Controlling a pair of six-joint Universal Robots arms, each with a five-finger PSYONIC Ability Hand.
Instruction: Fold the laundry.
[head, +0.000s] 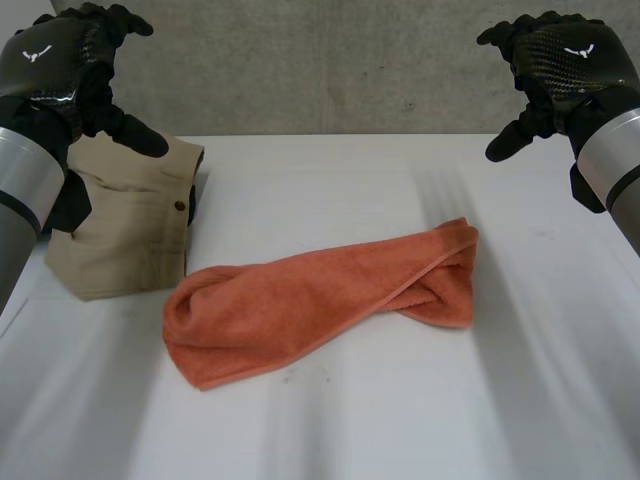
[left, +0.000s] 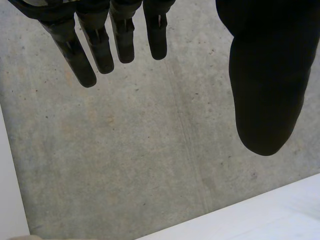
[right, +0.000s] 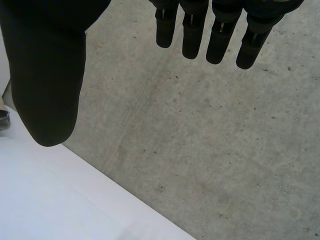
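Lying twisted mid-bench (head: 400, 420), orange towel (head: 320, 305), folded beige garment (head: 125, 230) at far left, left hand (head: 50, 62) and right hand (head: 565, 60) raised apart, fingers relaxed, both empty.

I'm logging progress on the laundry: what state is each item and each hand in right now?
orange towel: bunched and twisted, not folded, on the middle of the table, untouched.
beige garment: looks folded, at the table's left side.
left hand: open, raised, holding nothing.
right hand: open, raised, holding nothing.
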